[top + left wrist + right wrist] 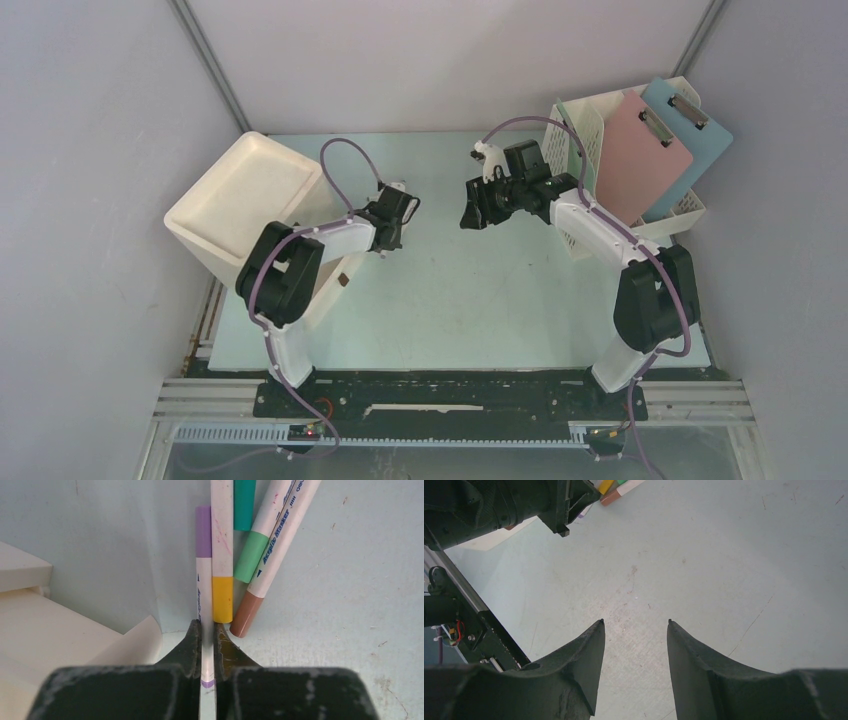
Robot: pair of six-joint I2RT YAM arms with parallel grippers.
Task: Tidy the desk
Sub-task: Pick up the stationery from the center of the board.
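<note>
From above, the pale green table (450, 300) lies flat between grey walls, rigid and going nowhere. A white bin (240, 195) sits at its left and a file rack (585, 140) holding two clipboards at back right. The left hand (386, 245) dips low just beside the bin, and the right hand (475, 210) hangs mid-table, facing it.

Left wrist view: the jaws are pressed onto the white barrel of a purple-capped marker (203, 555), near its tail end. It touches a yellow-capped marker (222, 597) in a loose cluster on the table. It looks like light, stiff, slick plastic. A pinch this far back may let it swing, so mid-barrel looks safer.

Right wrist view: the fingers are spread wide over bare table, with nothing between them.
</note>
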